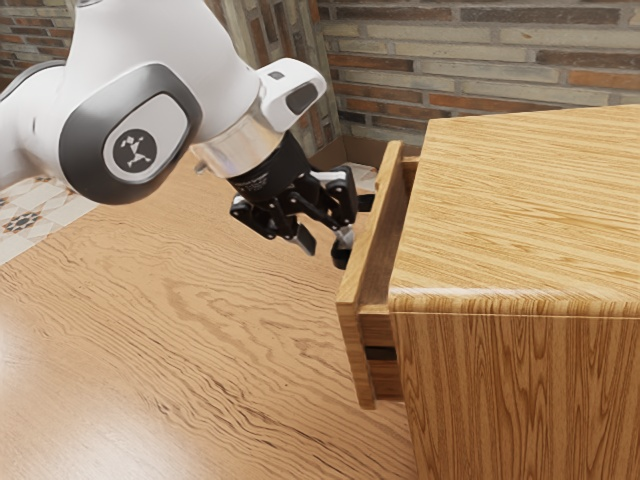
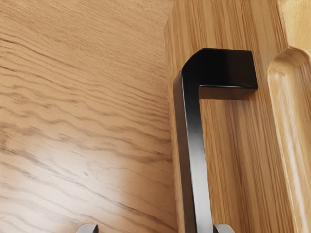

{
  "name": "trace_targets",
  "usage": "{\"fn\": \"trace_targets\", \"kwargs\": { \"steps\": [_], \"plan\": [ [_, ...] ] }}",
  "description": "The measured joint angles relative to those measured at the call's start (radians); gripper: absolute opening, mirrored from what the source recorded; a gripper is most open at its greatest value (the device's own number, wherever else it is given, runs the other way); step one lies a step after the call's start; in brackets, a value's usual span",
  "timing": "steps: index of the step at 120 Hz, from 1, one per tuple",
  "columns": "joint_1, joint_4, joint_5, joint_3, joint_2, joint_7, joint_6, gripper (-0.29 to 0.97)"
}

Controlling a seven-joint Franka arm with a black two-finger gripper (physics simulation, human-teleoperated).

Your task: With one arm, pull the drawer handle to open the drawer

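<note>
our fingers (image 1: pixel 305 240) stand wide apart at the drawer (image 1: pixel 368 260) front. they straddle the black handle (image 2: pixel 192 145) without clamping it: one fingertip sits just beside the bar, the other well off it. the drawer juts partway out of the wooden cabinet (image 1: pixel 520 230), which stands on the wood-grain tabletop (image 1: pixel 150 350).
</note>
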Motion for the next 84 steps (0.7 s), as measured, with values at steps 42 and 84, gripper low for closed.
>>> {"fn": "trace_targets", "kwargs": {
  "steps": [42,84],
  "plan": [
    [0.023,0.000,0.018,0.000,0.003,-0.010,0.000,0.25],
    [0.040,-0.014,0.027,0.000,-0.006,-0.017,0.000,0.25]
  ]
}}
